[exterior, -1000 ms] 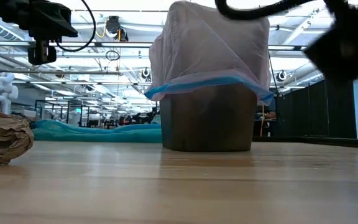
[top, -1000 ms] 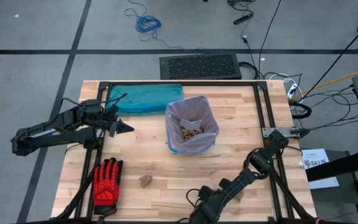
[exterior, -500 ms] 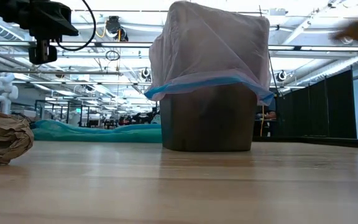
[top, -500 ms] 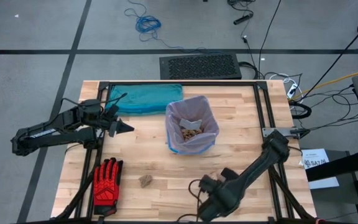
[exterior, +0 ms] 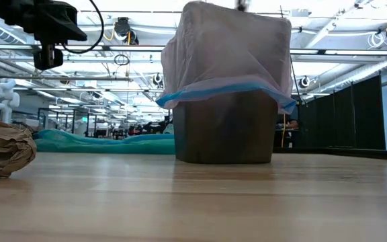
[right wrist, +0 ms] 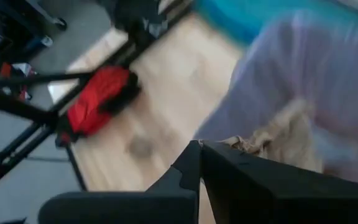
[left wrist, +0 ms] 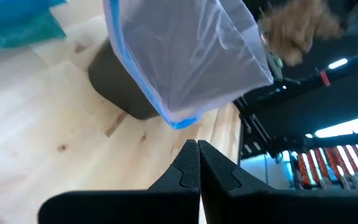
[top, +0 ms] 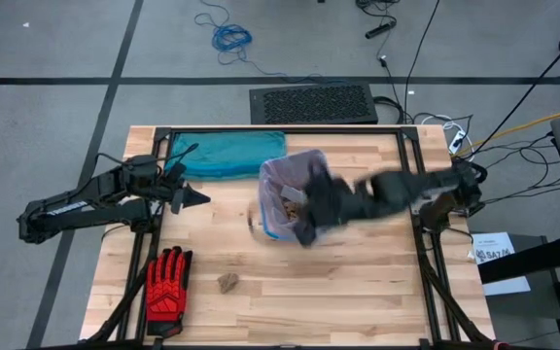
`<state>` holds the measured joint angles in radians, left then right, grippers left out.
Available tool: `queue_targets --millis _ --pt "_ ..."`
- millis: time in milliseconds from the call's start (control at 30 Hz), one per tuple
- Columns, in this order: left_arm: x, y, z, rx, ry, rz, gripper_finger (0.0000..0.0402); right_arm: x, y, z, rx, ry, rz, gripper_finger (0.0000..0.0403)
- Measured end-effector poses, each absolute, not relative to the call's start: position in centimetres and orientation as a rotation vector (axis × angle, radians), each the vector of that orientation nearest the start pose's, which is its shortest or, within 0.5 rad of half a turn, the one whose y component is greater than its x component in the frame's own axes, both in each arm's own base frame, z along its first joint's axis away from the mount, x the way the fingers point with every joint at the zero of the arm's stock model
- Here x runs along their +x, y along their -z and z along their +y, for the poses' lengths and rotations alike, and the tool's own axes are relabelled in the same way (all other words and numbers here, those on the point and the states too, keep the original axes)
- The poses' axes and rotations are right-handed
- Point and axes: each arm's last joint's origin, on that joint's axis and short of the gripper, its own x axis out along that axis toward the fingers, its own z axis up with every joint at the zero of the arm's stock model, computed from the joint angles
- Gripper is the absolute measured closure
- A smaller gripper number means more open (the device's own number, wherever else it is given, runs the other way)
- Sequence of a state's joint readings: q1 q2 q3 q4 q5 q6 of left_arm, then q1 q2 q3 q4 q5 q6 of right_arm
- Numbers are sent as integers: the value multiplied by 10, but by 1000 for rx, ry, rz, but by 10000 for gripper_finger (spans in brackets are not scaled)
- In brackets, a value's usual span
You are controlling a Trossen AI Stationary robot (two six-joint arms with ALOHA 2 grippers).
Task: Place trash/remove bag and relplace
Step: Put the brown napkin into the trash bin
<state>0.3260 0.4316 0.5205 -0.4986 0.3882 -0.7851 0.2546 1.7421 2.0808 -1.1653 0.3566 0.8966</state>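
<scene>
From above, the right gripper is right over the bag-lined bin, wads already inside; one paper wad sits on the surface near the glove. Left wrist cam: left gripper clenched, empty, bin ahead. Right wrist cam: jaws pinched on a tan wad above the bag.

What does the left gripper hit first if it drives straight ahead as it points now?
Probably the bin with the bag over it: the shut left gripper points straight at it across bare table. Depth unclear.
</scene>
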Motion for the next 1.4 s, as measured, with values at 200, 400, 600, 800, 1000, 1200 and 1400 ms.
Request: queue_targets --millis 200,400,600,800,1000,1200,1400 --pt "104 -259 26 -920 -155 353 402 350 -423 -5 517 379 774 403" --pt "104 -259 27 -912 -199 334 402 364 -383 -45 511 336 1041 403" --pt "104 -259 29 -900 -255 315 402 384 -334 -51 415 289 1304 403" --pt "104 -259 29 -896 -272 309 402 412 -290 -54 404 253 1387 403" --pt "104 -259 29 -896 -273 309 402 434 -256 -57 374 230 1407 403" --pt "104 -259 29 -897 -273 310 402 441 -240 -58 334 205 1425 403" --pt "104 -259 29 -897 -273 310 402 450 -223 -59 319 191 1435 403"
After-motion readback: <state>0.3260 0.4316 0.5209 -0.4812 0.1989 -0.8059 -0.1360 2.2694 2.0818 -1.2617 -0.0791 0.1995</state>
